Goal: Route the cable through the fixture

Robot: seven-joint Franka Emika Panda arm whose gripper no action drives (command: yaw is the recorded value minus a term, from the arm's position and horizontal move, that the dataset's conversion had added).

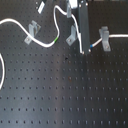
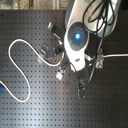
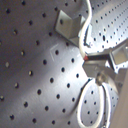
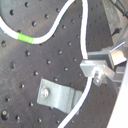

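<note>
The white cable (image 1: 45,42) runs over the black hole-grid board in the first exterior view. It comes from a loop at the first exterior view's left, passes a metal clip (image 1: 34,28), shows its green band (image 1: 56,41), and rises past the middle clip (image 1: 72,34). My gripper (image 1: 86,49) stands just to the right of that clip, shut on the cable beside the blue band (image 1: 90,45). From there the cable goes right through a third clip (image 1: 104,36). In the second wrist view the fingers (image 4: 99,69) pinch the cable (image 4: 84,35) near a clip (image 4: 60,95).
A fourth clip (image 1: 42,6) stands at the back middle of the first exterior view. In the second exterior view the arm's white body (image 2: 76,35) covers the middle clips. The cable's big loop (image 2: 15,50) lies at the second exterior view's left. Black hoses (image 2: 102,17) hang off the arm.
</note>
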